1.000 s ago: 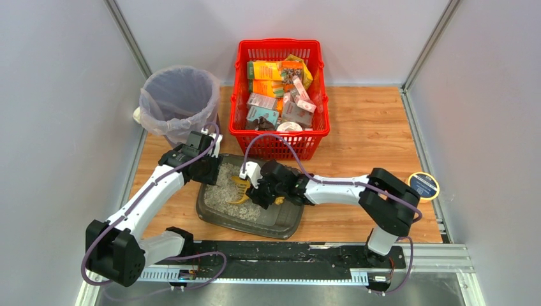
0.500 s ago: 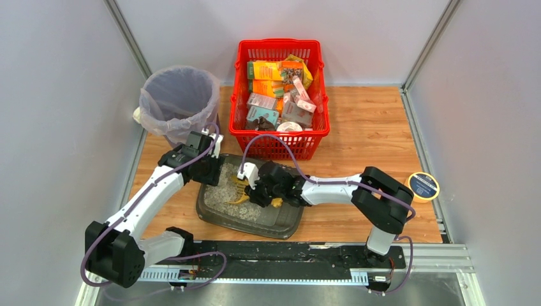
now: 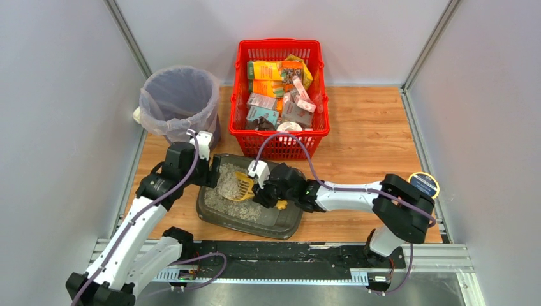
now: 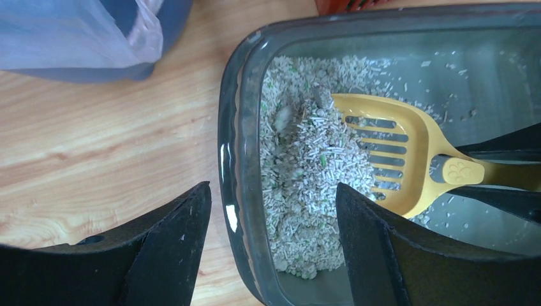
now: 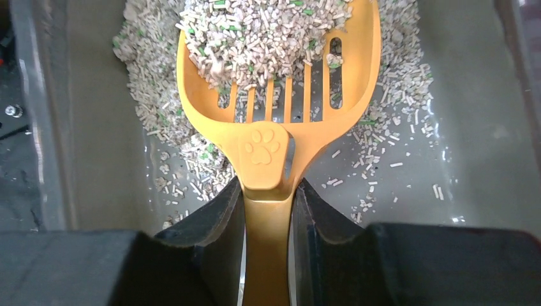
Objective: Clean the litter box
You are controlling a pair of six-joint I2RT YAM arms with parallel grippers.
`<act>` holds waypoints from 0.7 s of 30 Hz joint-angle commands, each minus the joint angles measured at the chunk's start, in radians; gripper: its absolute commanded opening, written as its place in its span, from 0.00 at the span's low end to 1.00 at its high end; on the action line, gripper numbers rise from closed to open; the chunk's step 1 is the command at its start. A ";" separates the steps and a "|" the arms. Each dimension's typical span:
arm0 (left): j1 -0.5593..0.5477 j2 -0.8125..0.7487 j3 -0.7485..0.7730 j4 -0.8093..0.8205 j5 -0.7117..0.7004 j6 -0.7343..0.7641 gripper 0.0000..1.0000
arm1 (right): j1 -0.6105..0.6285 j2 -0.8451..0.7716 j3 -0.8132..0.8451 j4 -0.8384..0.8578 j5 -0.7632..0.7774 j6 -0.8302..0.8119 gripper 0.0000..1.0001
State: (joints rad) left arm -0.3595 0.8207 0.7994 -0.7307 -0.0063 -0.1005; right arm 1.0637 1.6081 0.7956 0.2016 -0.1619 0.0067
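The dark grey litter box (image 3: 281,220) lies on the wooden table in front of the arms, with pale litter heaped at its left end. My right gripper (image 3: 265,188) is shut on the handle of a yellow slotted scoop (image 3: 239,186). In the right wrist view the gripper (image 5: 268,217) holds the scoop (image 5: 274,95), which is loaded with litter pellets over the tray floor (image 5: 472,127). My left gripper (image 3: 207,169) is open at the box's far-left corner. In the left wrist view its jaws (image 4: 271,210) straddle the left rim (image 4: 233,159), beside the scoop (image 4: 408,159).
A round bag-lined bin (image 3: 178,102) stands at the back left, just behind the left gripper; it also shows in the left wrist view (image 4: 64,32). A red mesh basket (image 3: 281,48) full of boxes stands right behind the litter box. A round disc (image 3: 423,185) lies at the right edge.
The right gripper has kept the scoop in about the same place in the litter box and it now carries pellets. The left arm has swung back, its gripper shifting slightly left along the rim.
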 commanded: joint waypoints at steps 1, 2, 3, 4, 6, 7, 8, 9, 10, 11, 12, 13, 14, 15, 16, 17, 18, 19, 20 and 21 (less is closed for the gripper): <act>-0.004 -0.074 -0.009 0.070 0.009 0.039 0.80 | 0.004 -0.080 -0.016 0.099 0.033 0.033 0.00; -0.004 -0.087 -0.009 0.073 0.009 0.041 0.80 | 0.005 -0.091 -0.022 0.099 0.036 0.035 0.00; -0.004 -0.104 -0.011 0.080 0.012 0.041 0.79 | 0.005 -0.097 -0.035 0.099 0.039 0.035 0.00; -0.004 -0.148 -0.020 0.118 0.026 0.036 0.79 | 0.005 -0.106 -0.044 0.101 0.039 0.041 0.00; -0.002 -0.228 -0.049 0.171 0.072 0.030 0.80 | 0.007 -0.145 -0.061 0.095 0.050 0.044 0.00; -0.002 -0.250 -0.054 0.204 0.081 0.028 0.80 | 0.010 -0.163 -0.079 0.088 0.056 0.044 0.00; -0.002 -0.268 -0.054 0.217 0.083 0.028 0.80 | 0.015 -0.203 -0.090 0.081 0.073 0.041 0.00; -0.002 -0.287 -0.042 0.224 0.065 0.027 0.80 | 0.019 -0.224 -0.101 0.068 0.085 0.041 0.00; -0.002 -0.287 -0.029 0.228 0.046 0.025 0.81 | 0.022 -0.246 -0.125 0.067 0.097 0.041 0.00; -0.002 -0.282 -0.013 0.226 0.029 0.031 0.81 | 0.028 -0.285 -0.142 0.070 0.132 0.045 0.00; -0.002 -0.266 0.026 0.226 0.010 0.039 0.81 | 0.033 -0.299 -0.159 0.102 0.154 0.053 0.00; -0.002 -0.252 0.044 0.228 0.009 0.062 0.81 | 0.033 -0.315 -0.177 0.134 0.163 0.065 0.00; -0.002 -0.239 0.061 0.235 0.009 0.076 0.81 | 0.035 -0.313 -0.205 0.169 0.227 0.082 0.00; -0.002 -0.212 0.090 0.247 0.011 0.088 0.81 | 0.033 -0.307 -0.210 0.229 0.237 0.105 0.00; -0.002 -0.201 0.101 0.279 0.009 0.099 0.81 | 0.036 -0.278 -0.207 0.249 0.246 0.119 0.00; -0.002 -0.190 0.109 0.296 0.009 0.101 0.81 | 0.045 -0.263 -0.191 0.262 0.261 0.122 0.00; -0.002 -0.175 0.122 0.310 0.009 0.099 0.81 | 0.056 -0.252 -0.181 0.263 0.280 0.122 0.00; -0.002 -0.169 0.129 0.327 0.009 0.129 0.81 | 0.073 -0.249 -0.176 0.259 0.303 0.116 0.00; -0.002 -0.164 0.135 0.332 0.009 0.137 0.81 | 0.112 -0.255 -0.176 0.257 0.359 0.110 0.00; -0.002 -0.166 0.135 0.336 -0.016 0.149 0.81 | 0.134 -0.267 -0.191 0.259 0.390 0.095 0.00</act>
State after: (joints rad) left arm -0.3599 0.6415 0.8902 -0.4831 0.0120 -0.0208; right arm 1.1213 1.3533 0.5957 0.3408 0.0696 0.0978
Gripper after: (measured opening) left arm 0.812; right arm 0.309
